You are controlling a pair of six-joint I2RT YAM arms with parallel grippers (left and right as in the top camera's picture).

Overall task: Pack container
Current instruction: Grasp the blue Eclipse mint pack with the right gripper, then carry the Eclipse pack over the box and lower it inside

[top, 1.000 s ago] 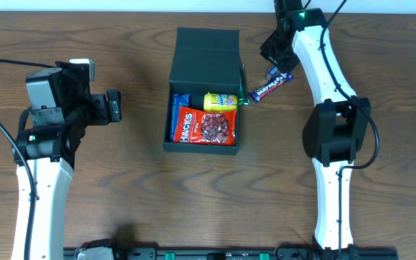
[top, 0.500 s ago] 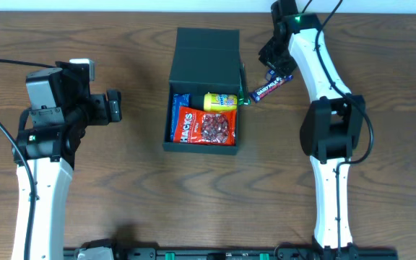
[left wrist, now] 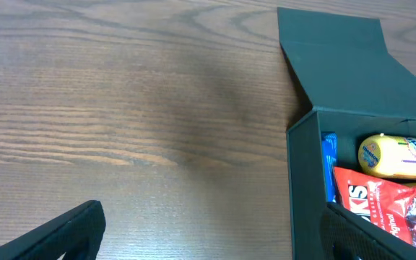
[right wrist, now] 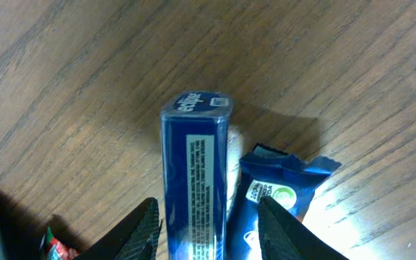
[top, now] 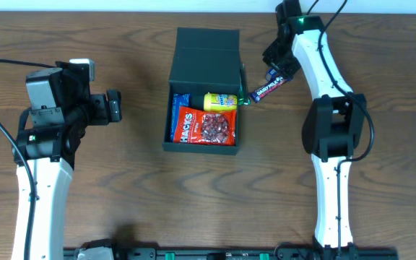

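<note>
The container (top: pixel 204 72), a dark box with its flap lid open toward the back, holds a red snack packet (top: pixel 204 126), a yellow packet (top: pixel 220 101) and a blue packet (top: pixel 179 108). It also shows in the left wrist view (left wrist: pixel 305 166). My right gripper (top: pixel 276 66) is open just right of the box, over a Dairy Milk bar (top: pixel 273 87). In the right wrist view its jaws (right wrist: pixel 211 235) stand astride a narrow blue pack (right wrist: pixel 196 173), with the bar's blue wrapper (right wrist: pixel 280 188) beside it. My left gripper (top: pixel 114 106) is open and empty, left of the box.
A small red and green sweet (top: pixel 245 97) lies against the box's right wall, also showing in the right wrist view (right wrist: pixel 56 247). Bare wooden table (left wrist: pixel 121 108) lies between my left gripper and the box.
My right gripper shifted slightly over the blue pack and the bar. Nothing was taken hold of. The left arm has not moved.
</note>
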